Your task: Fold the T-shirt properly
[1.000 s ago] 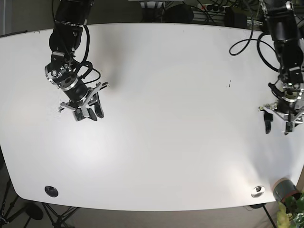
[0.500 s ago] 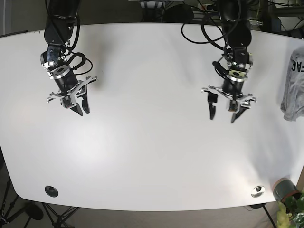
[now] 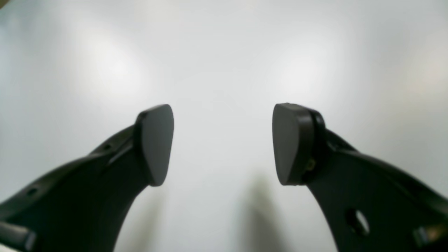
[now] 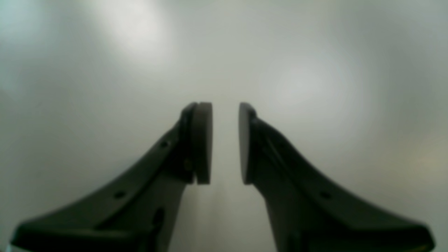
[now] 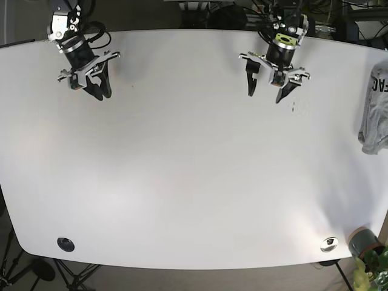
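The grey T-shirt point(image 5: 374, 109) with dark lettering lies bunched at the table's right edge, partly cut off by the frame. My left gripper point(image 5: 265, 94) hovers open and empty over the far part of the white table point(image 5: 194, 170), well left of the shirt. In the left wrist view this gripper point(image 3: 223, 143) has its pads wide apart over bare table. My right gripper point(image 5: 98, 92) is at the far left corner, empty. In the right wrist view this gripper point(image 4: 225, 143) shows only a narrow gap between its pads. The shirt shows in neither wrist view.
A black round grommet point(image 5: 65, 244) sits near the front left edge. A silver disc point(image 5: 329, 244) and a grey pot with a plant point(image 5: 364, 242) are at the front right corner. Cables and equipment point(image 5: 273, 9) lie behind the far edge.
Both arms have moved toward the table's far edge. The left arm went from the right side to the far middle. The T-shirt came into view at the right edge.
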`<state>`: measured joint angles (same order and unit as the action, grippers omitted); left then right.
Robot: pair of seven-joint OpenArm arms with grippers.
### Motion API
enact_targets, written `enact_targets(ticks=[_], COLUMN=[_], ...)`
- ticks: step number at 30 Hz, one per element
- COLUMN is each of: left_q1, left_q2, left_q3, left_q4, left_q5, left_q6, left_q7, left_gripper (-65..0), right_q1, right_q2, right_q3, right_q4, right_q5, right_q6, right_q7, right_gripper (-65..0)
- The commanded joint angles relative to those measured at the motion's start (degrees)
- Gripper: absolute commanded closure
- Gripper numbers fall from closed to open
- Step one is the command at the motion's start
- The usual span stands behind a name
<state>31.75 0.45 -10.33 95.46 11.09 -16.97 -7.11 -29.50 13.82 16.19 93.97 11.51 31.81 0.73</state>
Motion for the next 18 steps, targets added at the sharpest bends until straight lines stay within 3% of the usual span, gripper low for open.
enact_targets(ticks=[1, 14, 18], left_q1=[2.85, 6.89, 9.26], left_q2=[-0.14, -0.4, -0.58], left_q3=[0.09, -8.18, -9.58], left_q4=[2.61, 5.51, 7.44], left_q5=[-0.67, -0.85, -4.81], left_q6=[0.14, 0.14, 0.14], left_q7=[-1.54, -1.46, -1.46], left_gripper=[-40.3, -40.3, -40.3], right_q1=[-2.55, -14.33, -15.82], right_q2=[0.64, 0.81, 0.37], right_q3=[0.3, 0.3, 0.3], right_q4=[2.42, 8.31, 9.1], right_q5=[1.81, 9.28, 9.2], right_q6=[0.41, 0.49, 0.49], right_q7=[1.42, 1.33, 1.33], right_gripper=[-12.0, -12.0, -12.0])
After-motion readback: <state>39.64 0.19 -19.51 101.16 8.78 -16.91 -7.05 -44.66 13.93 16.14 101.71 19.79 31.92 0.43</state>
